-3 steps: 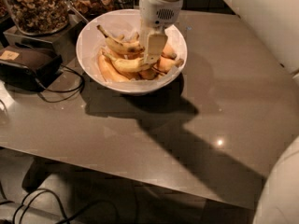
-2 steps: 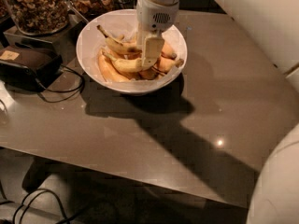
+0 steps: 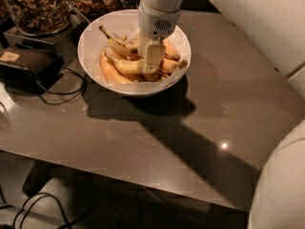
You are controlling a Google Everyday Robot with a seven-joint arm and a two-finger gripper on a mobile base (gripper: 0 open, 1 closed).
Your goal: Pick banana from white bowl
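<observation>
Camera view, single moment. The white bowl stands on the grey table, toward 11 o'clock of the view. The gripper hangs from a white wrist that descends from 12 o'clock. It is lowered into the middle of the bowl, its tip down among the fruit. The banana, pale yellow and curved, lies inside the bowl, running from about 9 o'clock toward the centre. Its inner end meets the gripper's tip. Whether the gripper is closed on the banana or merely set against it cannot be told from this view.

Deeper orange bananas lie beneath and beside it, at 8 o'clock and at 3 o'clock of the bowl. At 10 o'clock of the bowl stands a glass jar of nuts, and a second jar stands at 11 o'clock. A black device lies at 9 o'clock, its cable looping near the bowl's base. The arm's shadow falls across the table toward 5 o'clock.
</observation>
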